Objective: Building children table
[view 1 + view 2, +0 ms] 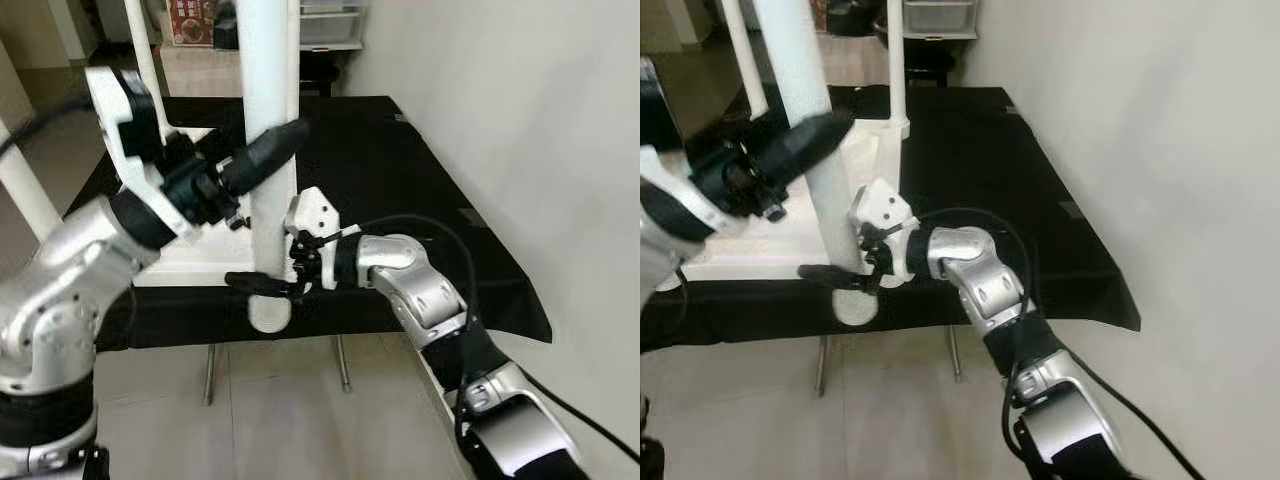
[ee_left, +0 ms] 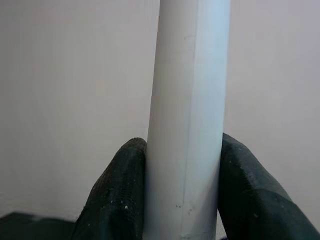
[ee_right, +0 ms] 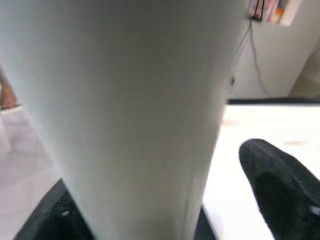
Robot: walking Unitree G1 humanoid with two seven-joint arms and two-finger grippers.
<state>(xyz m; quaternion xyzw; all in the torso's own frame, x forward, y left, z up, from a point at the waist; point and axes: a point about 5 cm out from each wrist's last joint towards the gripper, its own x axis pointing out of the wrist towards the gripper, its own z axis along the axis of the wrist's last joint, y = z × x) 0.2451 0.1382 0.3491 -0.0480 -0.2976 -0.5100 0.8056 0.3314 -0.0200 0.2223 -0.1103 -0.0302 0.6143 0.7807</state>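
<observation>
A white round table leg is held in the air at the near edge of the upside-down white tabletop. My left gripper is shut on the leg partway up; in the left wrist view both black fingers press against the white table leg. Lower down, near the leg's foot, my right gripper straddles it and is open. One right finger stands apart from the leg, with tabletop showing in the gap.
The tabletop lies on a table draped in black cloth, whose front edge is just below the grippers. Other white legs rise from the tabletop. A pale wall runs along the right. Tiled floor lies below.
</observation>
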